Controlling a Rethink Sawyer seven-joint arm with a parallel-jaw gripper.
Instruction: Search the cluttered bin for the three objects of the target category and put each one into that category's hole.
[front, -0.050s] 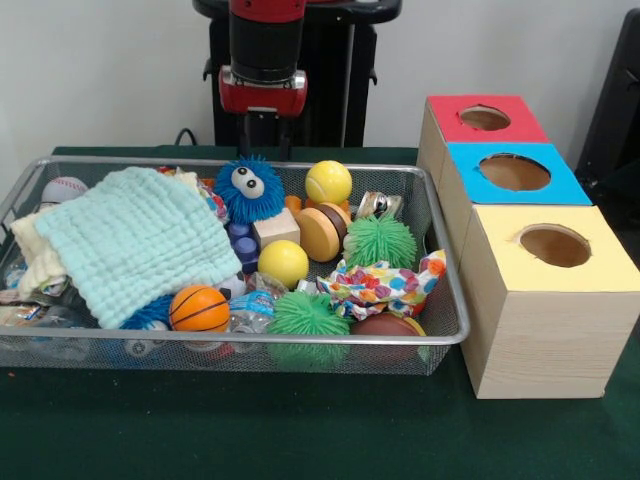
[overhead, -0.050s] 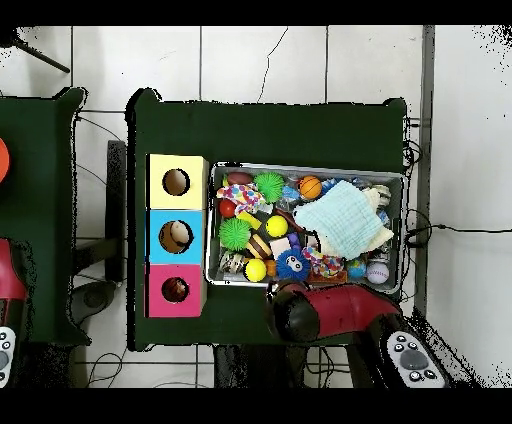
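My gripper (front, -0.050s: 266, 148) hangs open and empty just behind the far rim of the wire bin (front, -0.050s: 452, 330), right above a blue furry ball with eyes (front, -0.050s: 248, 190). In the bin lie two yellow balls (front, -0.050s: 328, 182) (front, -0.050s: 283, 263), two green spiky balls (front, -0.050s: 380, 241) (front, -0.050s: 308, 314), a small basketball (front, -0.050s: 199, 308), a baseball (front, -0.050s: 64, 189), a brown football (front, -0.050s: 384, 326) and a wooden disc (front, -0.050s: 322, 232). A pale green cloth (front, -0.050s: 140, 240) covers the bin's left half. In the overhead view the arm (overhead, -0.050s: 320, 312) hides the gripper at the bin's lower edge (overhead, -0.050s: 300, 284).
Three wooden boxes stand beside the bin, each with a round hole: red top (front, -0.050s: 485, 118), blue top (front, -0.050s: 514, 172), yellow top (front, -0.050s: 554, 245). A patterned cloth (front, -0.050s: 385, 283), a wooden block (front, -0.050s: 276, 228) and plastic wrappers (front, -0.050s: 40, 320) add clutter. A button panel is built into my arm.
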